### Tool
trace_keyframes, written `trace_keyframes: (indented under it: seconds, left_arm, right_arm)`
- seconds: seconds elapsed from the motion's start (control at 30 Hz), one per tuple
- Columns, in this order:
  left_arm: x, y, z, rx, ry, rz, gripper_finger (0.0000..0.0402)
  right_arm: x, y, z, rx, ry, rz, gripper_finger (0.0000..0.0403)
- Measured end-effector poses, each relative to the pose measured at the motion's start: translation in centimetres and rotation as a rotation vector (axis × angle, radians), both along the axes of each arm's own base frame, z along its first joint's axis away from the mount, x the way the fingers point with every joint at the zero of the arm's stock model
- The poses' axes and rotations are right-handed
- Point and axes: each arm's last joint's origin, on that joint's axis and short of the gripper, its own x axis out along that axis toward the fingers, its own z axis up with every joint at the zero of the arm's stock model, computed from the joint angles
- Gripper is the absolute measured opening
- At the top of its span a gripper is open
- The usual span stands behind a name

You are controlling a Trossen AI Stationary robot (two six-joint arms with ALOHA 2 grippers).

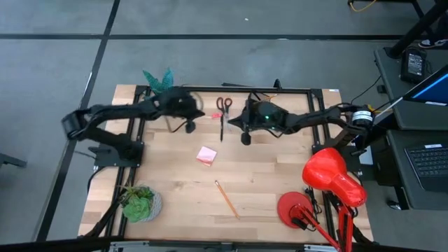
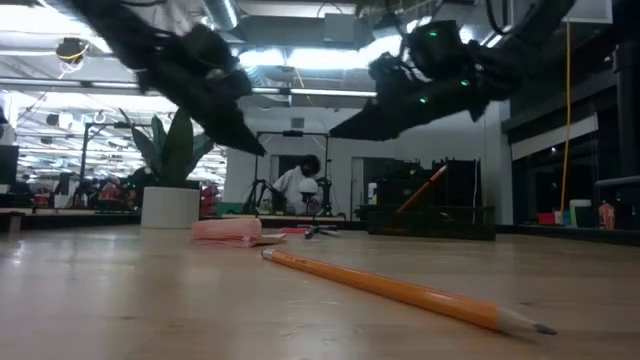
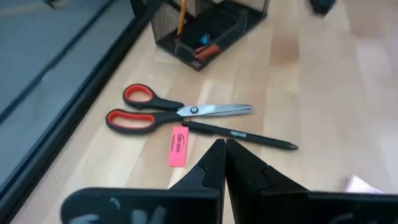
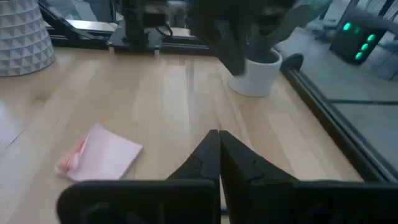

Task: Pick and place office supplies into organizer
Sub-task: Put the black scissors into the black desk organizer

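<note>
The pencil (image 2: 400, 288) lies loose on the surface (image 1: 266, 189), and both empty pincers, left (image 3: 224, 144) and right (image 4: 217, 135), pressed together, could roll it away if lowered unopened.

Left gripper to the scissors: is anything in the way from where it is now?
Nothing visible blocks it. The left gripper, shut, hangs above bare wood, with the scissors just ahead. A black pen lies against the blades and a pink eraser sits beside the handles, so a grasp at the blades could catch the pen.
</note>
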Motion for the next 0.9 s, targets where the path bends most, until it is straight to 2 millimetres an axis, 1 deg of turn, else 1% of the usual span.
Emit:
trace_keyframes:
  seconds: [0.17, 0.27, 0.33, 0.5, 0.6, 0.7, 0.77, 0.9]
  left_arm:
    - [3.6, 2.8, 0.5, 0.006, 0.122, -0.024, 0.0008]
    - [4.9, 4.5, 1.3, 0.025, 0.164, -0.009, 0.0018]
    - [5.5, 5.6, 1.5, 0.024, 0.189, 0.004, 0.0031]
    - [7.3, 8.2, 1.7, -0.023, 0.212, 0.053, 0.0075]
    - [8.4, 9.6, 0.8, -0.097, 0.257, 0.104, 0.0103]
    - [8.9, 10.9, -0.4, -0.160, 0.365, 0.188, 0.0122]
    - [9.1, 11.6, -1.3, -0.185, 0.433, 0.249, 0.0129]
    - [9.7, 12.5, -3.1, -0.244, 0.462, 0.289, 0.0131]
  right_arm:
    - [-2.4, -0.1, -1.2, 0.006, -0.074, -0.036, 0.0007]
    - [-3.6, 0.2, -1.5, -0.003, -0.117, -0.036, 0.0007]
    - [-4.1, 0.4, -1.7, -0.013, -0.130, -0.034, 0.0007]
    - [-4.6, 0.5, -1.9, -0.041, -0.144, -0.033, 0.0007]
    - [-4.6, 0.5, -1.9, -0.040, -0.141, -0.035, 0.0007]
    - [-4.7, 0.5, -2.0, -0.032, -0.131, -0.036, 0.0007]
    - [-4.7, 0.5, -2.1, -0.022, -0.127, -0.037, 0.0007]
    - [-4.7, 0.5, -2.1, -0.005, -0.125, -0.041, 0.0007]
